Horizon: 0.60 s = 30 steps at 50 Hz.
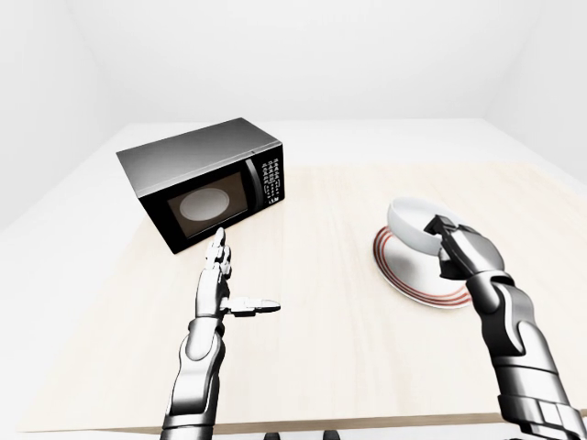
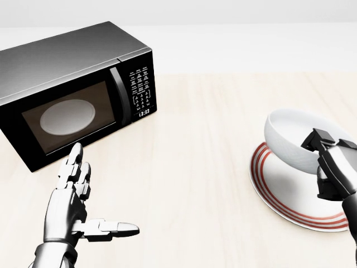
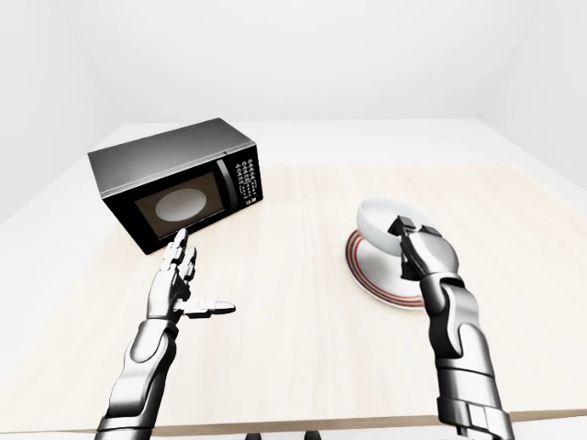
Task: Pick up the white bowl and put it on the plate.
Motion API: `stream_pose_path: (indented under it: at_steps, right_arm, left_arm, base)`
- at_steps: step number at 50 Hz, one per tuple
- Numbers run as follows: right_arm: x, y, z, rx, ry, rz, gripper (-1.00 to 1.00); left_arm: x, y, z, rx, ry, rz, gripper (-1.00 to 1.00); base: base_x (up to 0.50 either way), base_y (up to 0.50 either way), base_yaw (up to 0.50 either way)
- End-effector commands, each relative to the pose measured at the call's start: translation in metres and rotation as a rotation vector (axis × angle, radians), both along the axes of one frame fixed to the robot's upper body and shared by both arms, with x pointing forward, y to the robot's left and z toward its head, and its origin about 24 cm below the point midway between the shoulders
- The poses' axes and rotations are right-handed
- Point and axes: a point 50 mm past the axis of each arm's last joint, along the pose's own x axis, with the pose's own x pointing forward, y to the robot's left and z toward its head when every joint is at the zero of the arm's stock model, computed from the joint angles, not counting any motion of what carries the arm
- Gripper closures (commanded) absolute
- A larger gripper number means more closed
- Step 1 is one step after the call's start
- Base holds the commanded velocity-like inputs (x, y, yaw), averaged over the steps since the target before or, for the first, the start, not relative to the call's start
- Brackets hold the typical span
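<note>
The robot's right hand (image 2: 333, 167) pinches the near rim of the smooth white round bowl (image 2: 293, 139), its dark fingers hooked over the lip, and holds the bowl tilted above the far part of the white plate with red rings (image 2: 281, 192), which lies toward the right edge of the pale wooden table (image 2: 206, 184). Whether the bowl's underside touches the plate cannot be told. The bowl looks rigid, glossy and likely ceramic: light enough for a one-handed rim hold, but slippery, and apt to chip if dropped. The rim pinch suits it, since the curved wall gives little else to seize; a level, gentle lowering seems wise. The left hand (image 2: 75, 204) hovers empty near the table's near-left part, fingers spread and thumb out, just beside the black boxy microwave oven (image 2: 75, 89) standing at the far-left corner.
</note>
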Motion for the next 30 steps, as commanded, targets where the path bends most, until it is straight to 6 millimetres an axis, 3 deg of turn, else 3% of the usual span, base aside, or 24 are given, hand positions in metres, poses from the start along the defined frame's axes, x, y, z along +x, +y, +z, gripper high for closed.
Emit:
stream_pose_path:
  at_steps: [1, 30]
  right_arm:
    - [-0.004, -0.01, -0.002, -0.022, -0.019, -0.044, 1.0]
    - [-0.006, -0.023, -0.011, -0.014, 0.004, -0.089, 1.0]
  left_arm:
    - [0.0, 0.0, 0.0, 0.0, 0.0, 0.0, -1.0]
    - [0.0, 0.0, 0.0, 0.0, 0.0, 0.0, -1.0]
  base:
    - [0.0, 0.0, 0.0]
    - [0.0, 0.0, 0.0]
